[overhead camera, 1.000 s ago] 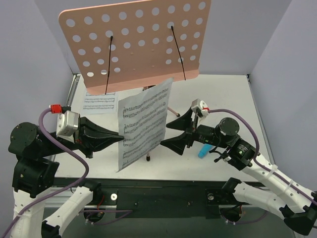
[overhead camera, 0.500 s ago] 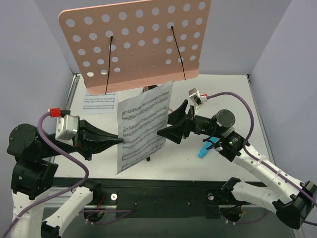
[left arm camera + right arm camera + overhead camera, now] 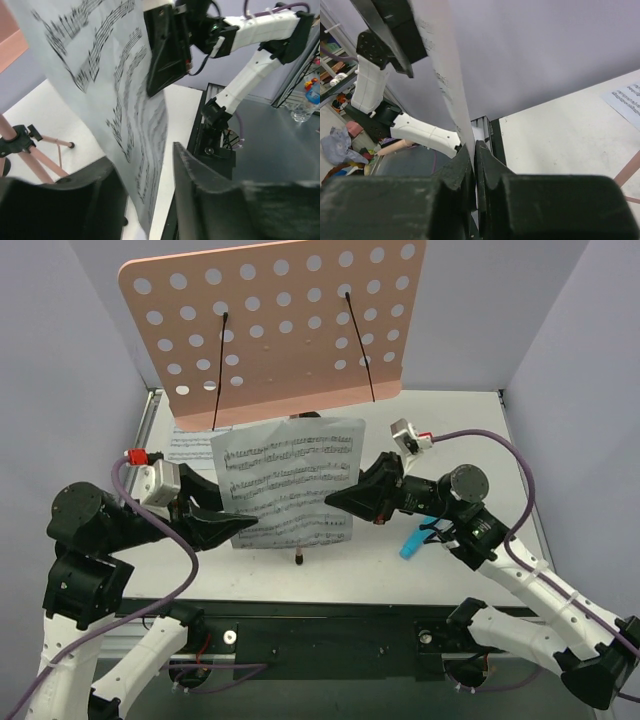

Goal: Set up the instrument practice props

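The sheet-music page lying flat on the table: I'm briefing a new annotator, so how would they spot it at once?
Find the large pink perforated music-stand desk at the back of the white table. Below its lower left corner lies the flat white sheet-music page. Unlike the other printed page, pinched upright in the right gripper, it rests on the tabletop.

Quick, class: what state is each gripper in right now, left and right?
Left gripper: open, fingers apart on either side of the sheet-music page.
Right gripper: shut on the same page.
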Controlling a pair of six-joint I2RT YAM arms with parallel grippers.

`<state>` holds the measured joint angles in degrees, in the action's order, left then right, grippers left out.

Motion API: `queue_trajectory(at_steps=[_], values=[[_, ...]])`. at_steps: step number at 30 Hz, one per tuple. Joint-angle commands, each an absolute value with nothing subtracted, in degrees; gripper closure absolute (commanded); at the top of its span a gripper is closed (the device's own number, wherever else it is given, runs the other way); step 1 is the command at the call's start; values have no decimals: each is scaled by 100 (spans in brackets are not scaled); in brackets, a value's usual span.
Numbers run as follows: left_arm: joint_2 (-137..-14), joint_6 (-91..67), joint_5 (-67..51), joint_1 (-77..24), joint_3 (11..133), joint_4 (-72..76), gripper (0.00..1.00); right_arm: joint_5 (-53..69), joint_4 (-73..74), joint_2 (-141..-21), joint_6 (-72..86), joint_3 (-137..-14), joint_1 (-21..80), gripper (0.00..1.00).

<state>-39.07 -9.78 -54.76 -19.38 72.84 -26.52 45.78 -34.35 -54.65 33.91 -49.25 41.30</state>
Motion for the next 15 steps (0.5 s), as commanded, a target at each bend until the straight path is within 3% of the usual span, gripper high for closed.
queue_trajectory(at_steps=[1, 5, 15], values=[[-3902, -1124, -5142, -1916, 7076, -2198, 46, 4500, -3358, -4967, 3059, -5054, 4166, 100], [-3885, -1160, -5071, -1916, 6996, -2039, 39, 4386, -2796, -4711, 2770, -5010, 4166, 100], [-3876, -1564, -5229, -1916, 6672, -1407, 39, 4368, -2478, -4272, 2610, -4817, 4166, 100]])
